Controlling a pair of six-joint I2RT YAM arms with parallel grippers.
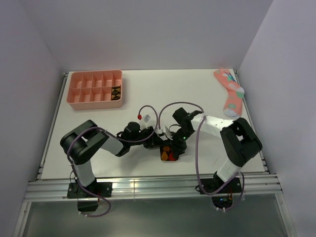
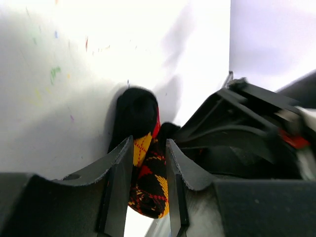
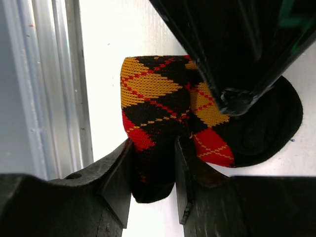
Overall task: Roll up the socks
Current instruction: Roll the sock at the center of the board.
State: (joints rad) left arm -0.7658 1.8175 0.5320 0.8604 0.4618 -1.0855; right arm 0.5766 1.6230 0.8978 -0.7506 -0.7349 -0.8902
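My two arms reach in from the near edge of the desk (image 1: 163, 89) and meet just in front of the middle, low over the socks (image 1: 168, 154). The socks lie there as a folded dark bundle with red and orange diamonds, close to the metal rail at the desk's near edge.

My right tool (image 3: 154, 143) pinches a fold of the bundle, with fabric pressed against both fingers (image 3: 121, 177). Black parts of my left arm cross over the bundle's far side in that view.

My left tool (image 2: 149, 143) also has the socks between its fingers (image 2: 118, 187). The cloth fills the gap from side to side, but I cannot tell whether it squeezes or only straddles. The black toe end rests on the desk just past the fingertips.

Farther back on the left stands a pink divided tray (image 1: 96, 104) with a dark patterned roll (image 1: 116, 92) in its near right compartment. At the far right corner lies a pink sock (image 1: 229, 91).
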